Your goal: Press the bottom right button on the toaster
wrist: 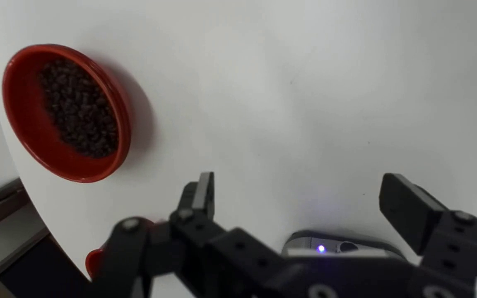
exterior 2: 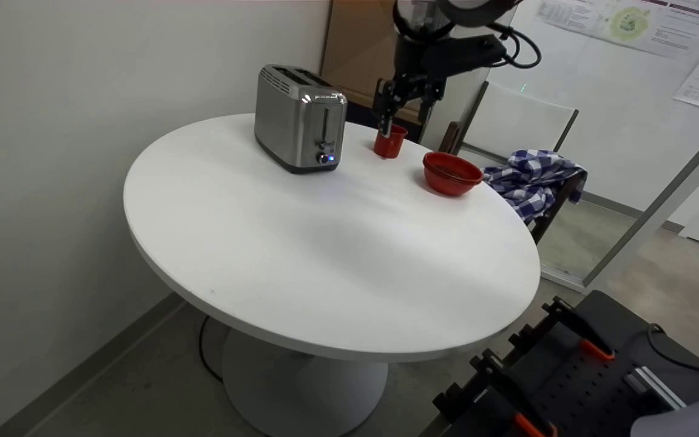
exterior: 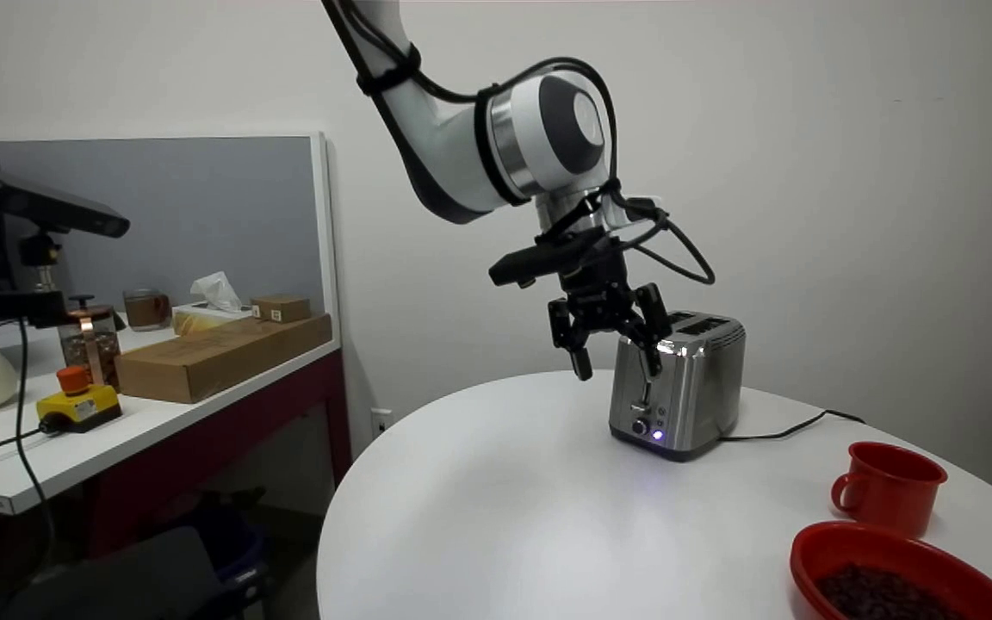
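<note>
The silver toaster [exterior: 707, 392] stands upright on the round white table; it also shows in an exterior view [exterior 2: 289, 121]. A lit blue-violet button [exterior: 658, 435] sits at the bottom right of its front, beside a dark round knob [exterior: 640, 426]. The button glows in an exterior view [exterior 2: 331, 158] and in the wrist view [wrist: 321, 248], where the gripper body hides most of the toaster. My gripper [exterior: 617, 364] is open and empty, in the air near the toaster's front, well above the table. Its spread fingers show in the wrist view [wrist: 300, 190].
A red mug [exterior: 892, 491] and a red bowl [exterior: 832, 542] holding dark beans stand on the table [exterior 2: 301, 261] to the toaster's right. A black cord [exterior: 793, 428] runs from behind the toaster. A wall [exterior: 849, 215] is behind the table.
</note>
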Controlling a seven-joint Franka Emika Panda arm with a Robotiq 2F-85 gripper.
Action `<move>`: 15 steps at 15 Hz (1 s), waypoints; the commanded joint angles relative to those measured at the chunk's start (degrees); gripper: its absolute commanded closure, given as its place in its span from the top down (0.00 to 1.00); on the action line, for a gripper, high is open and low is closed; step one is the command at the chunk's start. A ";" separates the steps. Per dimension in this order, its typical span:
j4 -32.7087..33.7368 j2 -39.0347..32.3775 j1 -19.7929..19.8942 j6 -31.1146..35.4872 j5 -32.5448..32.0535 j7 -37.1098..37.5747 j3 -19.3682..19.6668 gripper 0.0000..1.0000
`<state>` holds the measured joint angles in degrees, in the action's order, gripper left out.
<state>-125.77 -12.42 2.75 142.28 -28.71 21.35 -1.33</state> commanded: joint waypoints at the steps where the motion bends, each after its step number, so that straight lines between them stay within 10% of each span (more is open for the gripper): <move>1: 2.36 -5.70 -2.42 7.76 -0.94 2.63 4.89 1.00; 15: 7.87 -21.23 -23.84 34.60 -23.47 32.85 32.19 1.00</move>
<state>-121.35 -29.04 -15.71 173.03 -47.92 46.68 24.80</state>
